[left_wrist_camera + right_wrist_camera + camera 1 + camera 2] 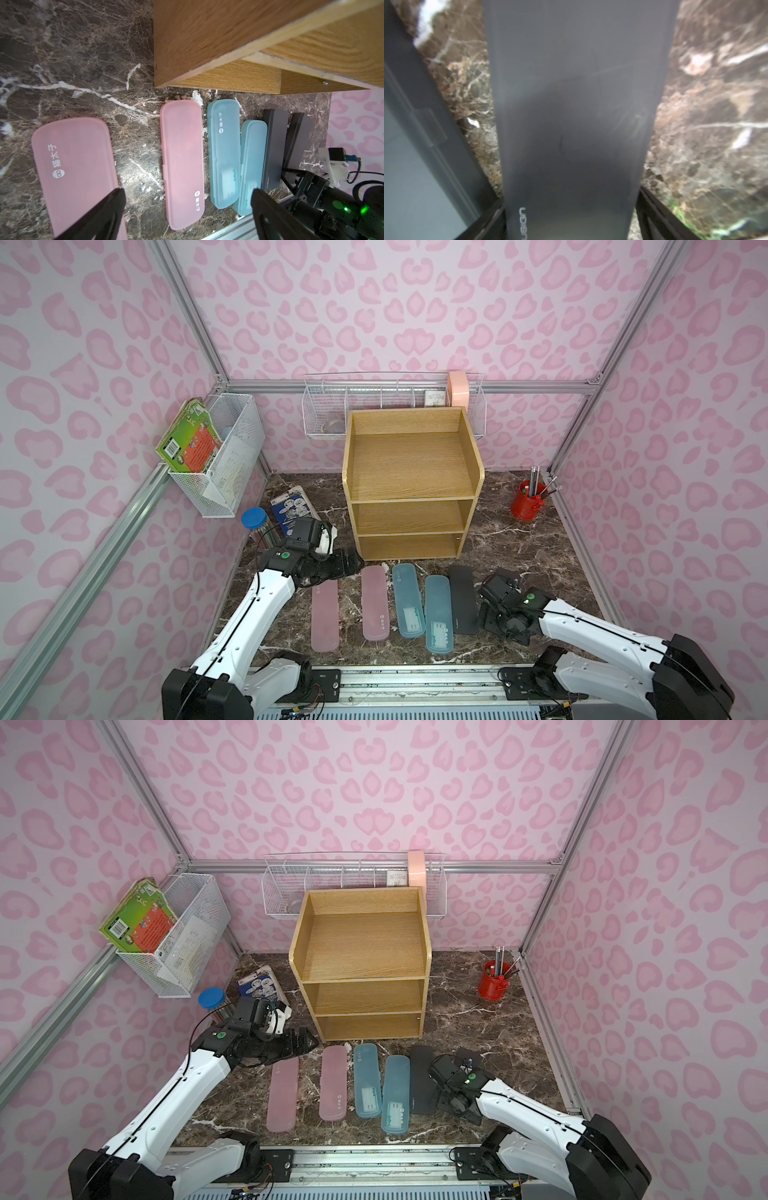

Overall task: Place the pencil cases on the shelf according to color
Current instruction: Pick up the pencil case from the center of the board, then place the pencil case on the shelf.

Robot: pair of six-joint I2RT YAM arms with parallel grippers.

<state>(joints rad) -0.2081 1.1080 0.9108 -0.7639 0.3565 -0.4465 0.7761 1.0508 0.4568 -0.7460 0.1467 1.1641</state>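
Six pencil cases (376, 601) lay flat on table (519, 539), shelf (409, 464) empty. Right gripper (571, 200) straddled outer black case (571, 104); whether it pinched yet, unclear from blurred wrist view. You needed firm square squeeze across width, then level lift. Left gripper (188, 193) spread, empty.

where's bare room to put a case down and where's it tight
All three tiers of the shelf are bare, as is the marble between it and the red cup. Crowded: the row of pencil cases before the shelf.
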